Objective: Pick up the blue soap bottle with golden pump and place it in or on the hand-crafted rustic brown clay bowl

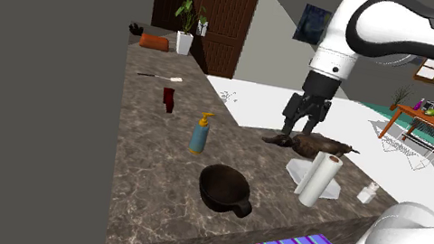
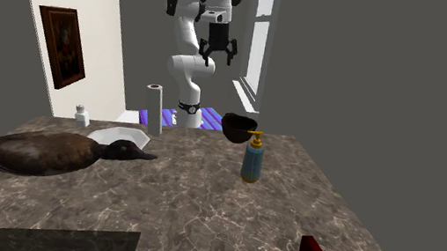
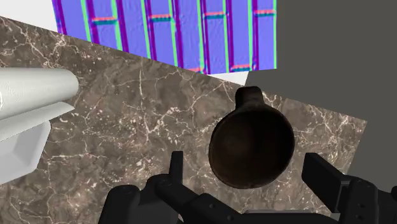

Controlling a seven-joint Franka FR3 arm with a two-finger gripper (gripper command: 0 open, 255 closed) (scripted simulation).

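While hand (image 1: 304, 113) hangs released, empty, high over tabletop (image 1: 146, 150), blue bottle (image 1: 200, 134) stands upright well apart toward shoulder view's left, dark bowl (image 1: 222, 187) near it.

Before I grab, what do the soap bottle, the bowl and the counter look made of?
Soap bottle: smooth blue body, plastic or glass, cannot tell which; golden pump looks metallic. Bowl: dark brown, matte, mottled surface, plausibly fired clay. Counter: brown-grey stone with pale veins, marble-like.
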